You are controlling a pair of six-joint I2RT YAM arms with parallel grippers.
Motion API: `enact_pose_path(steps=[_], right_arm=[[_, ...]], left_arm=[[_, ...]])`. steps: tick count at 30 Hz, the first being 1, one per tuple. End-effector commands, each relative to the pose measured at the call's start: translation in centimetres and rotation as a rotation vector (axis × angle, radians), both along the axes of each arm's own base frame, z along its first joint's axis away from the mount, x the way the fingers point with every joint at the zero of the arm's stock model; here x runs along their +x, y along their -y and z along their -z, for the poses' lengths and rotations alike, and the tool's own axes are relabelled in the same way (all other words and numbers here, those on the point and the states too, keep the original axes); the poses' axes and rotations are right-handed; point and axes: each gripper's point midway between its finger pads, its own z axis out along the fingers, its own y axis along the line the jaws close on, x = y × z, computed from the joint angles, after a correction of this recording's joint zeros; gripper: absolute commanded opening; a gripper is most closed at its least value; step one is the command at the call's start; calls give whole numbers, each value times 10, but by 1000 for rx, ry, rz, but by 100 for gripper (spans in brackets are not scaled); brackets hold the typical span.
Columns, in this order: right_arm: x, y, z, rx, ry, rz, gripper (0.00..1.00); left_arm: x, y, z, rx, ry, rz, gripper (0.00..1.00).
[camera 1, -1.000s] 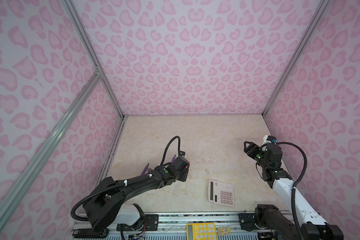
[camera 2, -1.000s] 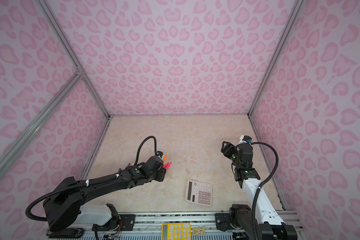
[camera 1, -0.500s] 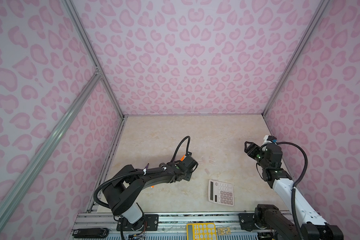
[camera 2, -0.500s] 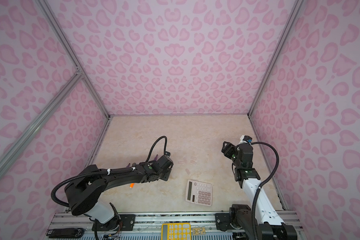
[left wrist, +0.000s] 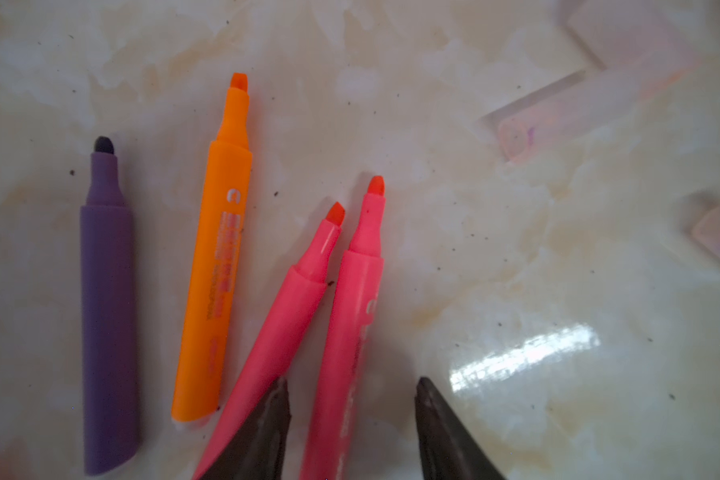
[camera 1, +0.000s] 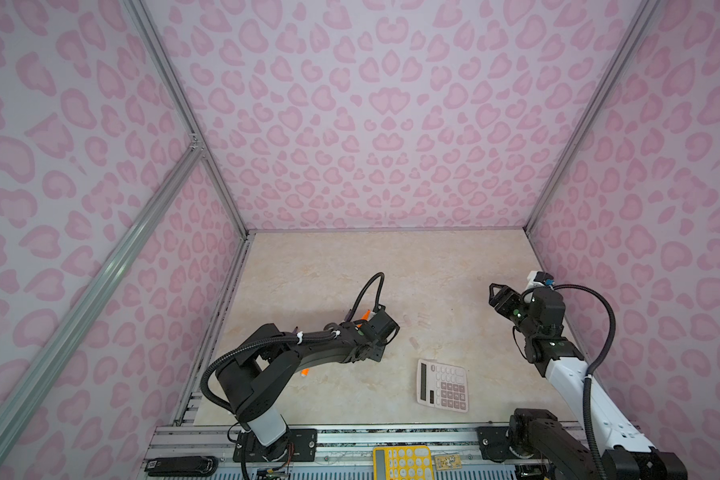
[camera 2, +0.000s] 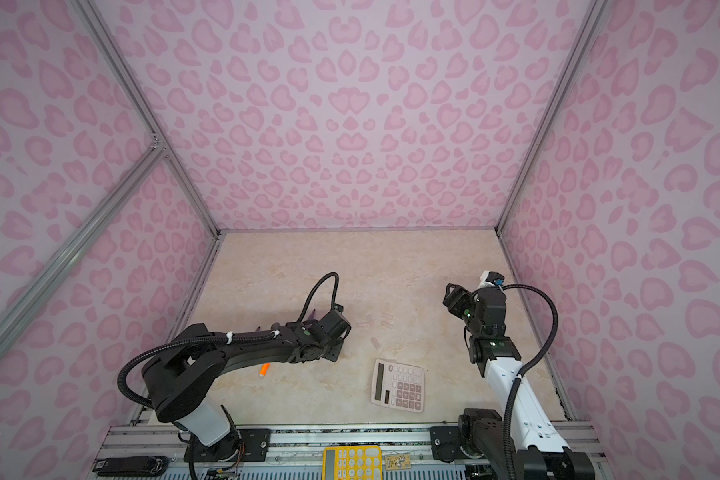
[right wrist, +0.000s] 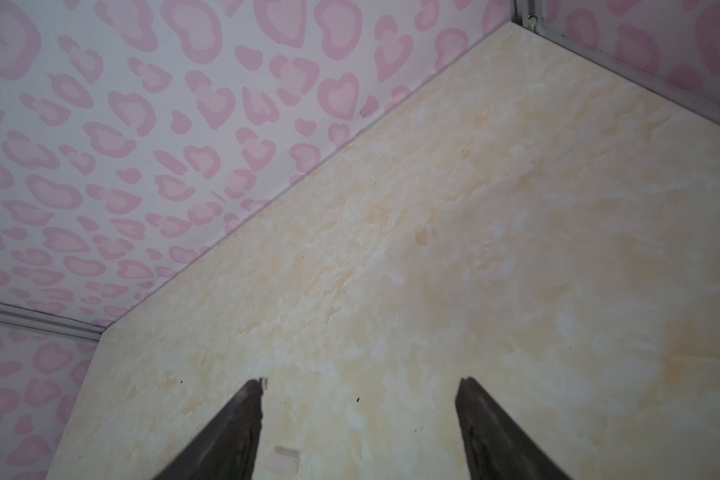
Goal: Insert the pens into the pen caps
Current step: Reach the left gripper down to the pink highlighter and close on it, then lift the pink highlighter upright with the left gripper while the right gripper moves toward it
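Beige desk (camera 1: 350, 266), pink-blotched walls (camera 1: 391, 124). Left of middle, the left gripper (left wrist: 352, 386) straddles a pink pen (left wrist: 352, 316), jaws apart: pick-up step. Next, close, then carry it to the clear caps (left wrist: 578, 104) mid-desk. By the right edge, the right gripper (right wrist: 360, 386) gapes empty. Only the left wrist view shows the straddle.

Orange pens (left wrist: 221, 266): two
Pink pens (left wrist: 350, 332): two
Purple pens (left wrist: 107, 311): two
Clear caps (left wrist: 558, 116): three made out, faint
Calculators (camera 1: 443, 384): two
Robot arms (camera 1: 321, 345): two
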Motion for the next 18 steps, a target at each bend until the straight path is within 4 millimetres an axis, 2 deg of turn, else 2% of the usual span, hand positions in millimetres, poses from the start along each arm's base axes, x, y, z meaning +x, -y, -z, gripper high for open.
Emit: enact_pose_path(steps=[1,8,10,12,18], right_arm=[[0,1,3,-7,-5,1,75],[0,1,3,-10,-6,4,75],[0,2,3,-10,-6,5,75],[0,1,3,-10,-7,5,75],[-1,2,4,-7,-8,8,75]], left_arm=[[1,3,2,12,-11,7,50],[1,6,5,12,-17,15,38],[1,6,5,15,-18,15,37],[0,5,5,19,-20,16,30],[-1,2,7,28,-21,14,18]])
